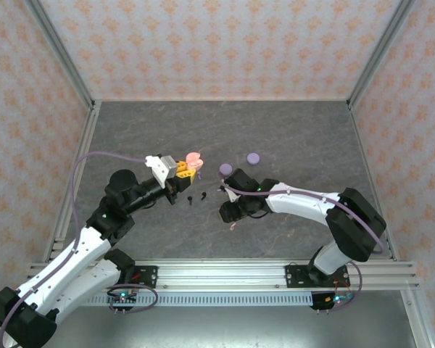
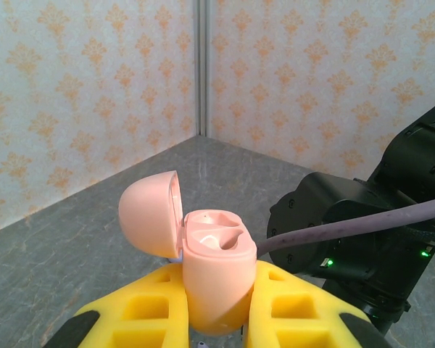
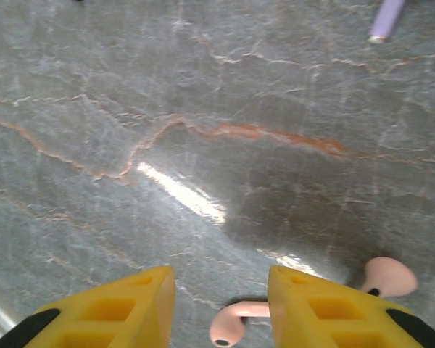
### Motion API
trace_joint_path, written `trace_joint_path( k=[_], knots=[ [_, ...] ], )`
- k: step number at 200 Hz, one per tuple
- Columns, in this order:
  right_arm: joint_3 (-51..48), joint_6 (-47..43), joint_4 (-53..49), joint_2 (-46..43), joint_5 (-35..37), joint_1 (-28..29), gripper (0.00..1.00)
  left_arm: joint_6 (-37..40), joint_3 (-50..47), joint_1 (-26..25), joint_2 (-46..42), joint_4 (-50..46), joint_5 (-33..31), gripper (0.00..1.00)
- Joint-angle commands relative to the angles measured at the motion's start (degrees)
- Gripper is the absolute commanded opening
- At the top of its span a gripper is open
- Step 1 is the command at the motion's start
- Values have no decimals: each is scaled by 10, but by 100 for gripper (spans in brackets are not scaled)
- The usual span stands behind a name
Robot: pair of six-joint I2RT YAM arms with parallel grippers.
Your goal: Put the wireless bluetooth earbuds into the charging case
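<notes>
Framing: grey marble-look table, boxed on three sides by patterned wall panels.
Left pincer: left gripper, yellow fingers clamped on the pink oval plastic charging case; case held up off the table, lid hinged open, sockets facing up.
Right pincer: right gripper, low over the table, jaws apart, gripping nothing.
Other cases: two lilac round disc cases on the table beyond the right gripper.
Task thing: pink stemmed earbud flat on the table in the gap between the right fingers, close to one of them; second pink earbud just outside that finger.
Strays: black earbuds between the arms; lilac earbud stem further off.
Risk: off-centre earbud, so closing jaws may flick it away or pinch only the stem; glossy table makes it slide.
Risk 2: finger may nudge the second pink earbud.
Risk 3: wrists are close, so a hurried transfer could knock the case.
Room: table centre crowded; far half open, walls well apart from both grippers.
</notes>
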Motion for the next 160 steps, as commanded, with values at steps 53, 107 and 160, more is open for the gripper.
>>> trace_joint_path(
  k=[53,107,160],
  knots=[
    [-6,53,-46,-14,132,-15,38,7,14,6,-9,-3,0,0],
    [-2,75,-44,28,99,-24,36,11,16,7,-8,-9,0,0],
    [3,87,-53,50,102,-25,36,12,15,6,-8,-16,1,0]
  ],
)
